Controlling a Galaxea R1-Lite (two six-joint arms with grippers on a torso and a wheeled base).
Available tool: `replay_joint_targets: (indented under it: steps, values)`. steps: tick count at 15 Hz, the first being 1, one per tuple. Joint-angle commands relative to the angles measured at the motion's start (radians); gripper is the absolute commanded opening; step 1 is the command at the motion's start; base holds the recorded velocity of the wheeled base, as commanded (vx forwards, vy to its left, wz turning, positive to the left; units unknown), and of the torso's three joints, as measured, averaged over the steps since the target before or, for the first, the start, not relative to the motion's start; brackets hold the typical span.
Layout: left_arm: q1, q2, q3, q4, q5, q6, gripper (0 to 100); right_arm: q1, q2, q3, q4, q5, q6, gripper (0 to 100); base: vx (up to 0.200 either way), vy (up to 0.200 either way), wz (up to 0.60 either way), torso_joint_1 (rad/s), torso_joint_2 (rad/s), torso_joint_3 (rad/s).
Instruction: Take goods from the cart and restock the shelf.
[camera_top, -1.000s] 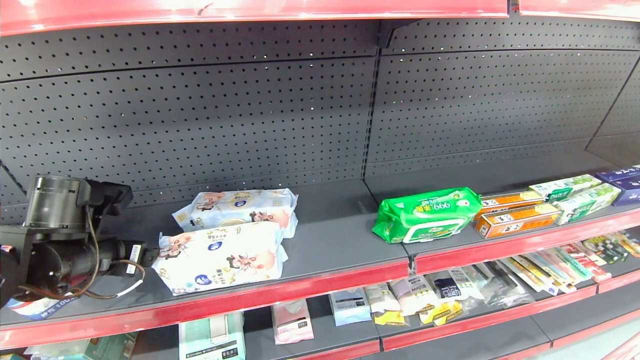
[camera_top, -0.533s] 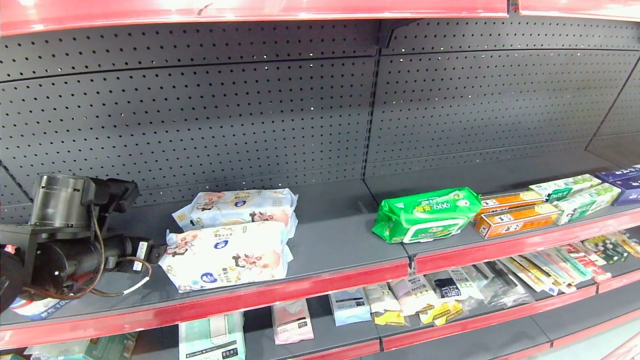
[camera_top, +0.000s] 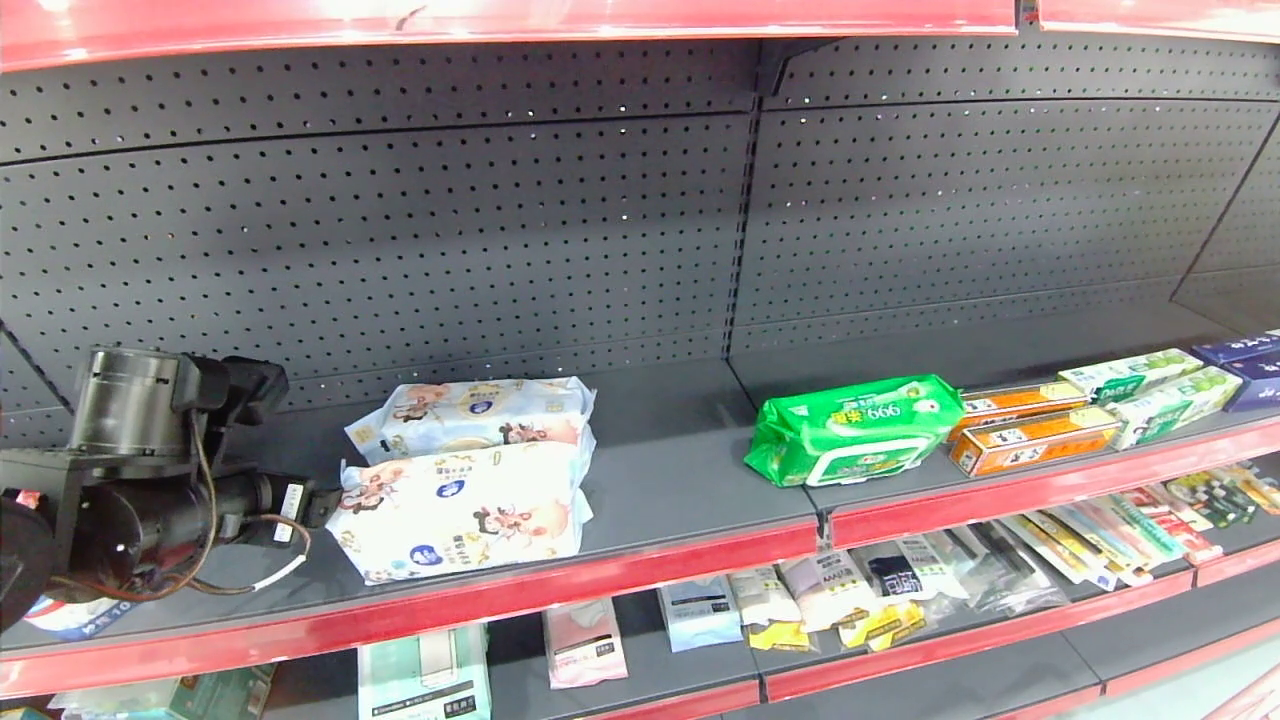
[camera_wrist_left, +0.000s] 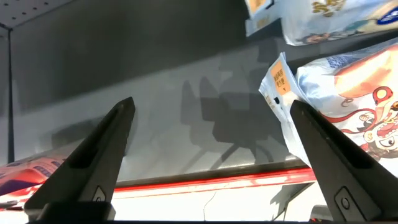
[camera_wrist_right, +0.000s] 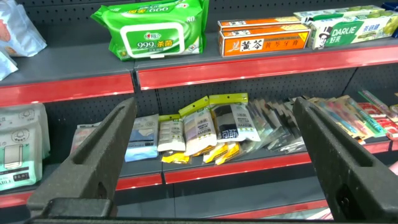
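left claw (camera_wrist_left: 211, 104): fingers spread, just beside front white wipes pack (camera_top: 460, 510) on shelf (camera_top: 680, 480) | right claw (camera_wrist_right: 212, 102): spread wide, facing green wipes pack (camera_wrist_right: 152, 28)

The robot's black, cable-wrapped left arm (camera_top: 150, 480) lies level, pointing toward its right side. The left claw (camera_wrist_left: 208, 158) has its dark, wedge-shaped fingers (camera_wrist_left: 93, 165) spread wide. The right claw (camera_wrist_right: 211, 155) is likewise parted wide, gripping nothing.

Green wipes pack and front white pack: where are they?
green wipes pack (camera_top: 850, 428), head view, middle of its green top.
front white pack (camera_top: 460, 512), head view, middle of its top face.
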Motion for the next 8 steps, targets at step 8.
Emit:
replay_joint_targets:
  steps: [8]
  values:
    - [-0.021,0.005,-0.013,-0.001,0.002,-0.002,100,0.0,0.001,0.0,0.0,0.001,-0.001,100,0.0,0.0,0.0,0.0,0.0,0.0]
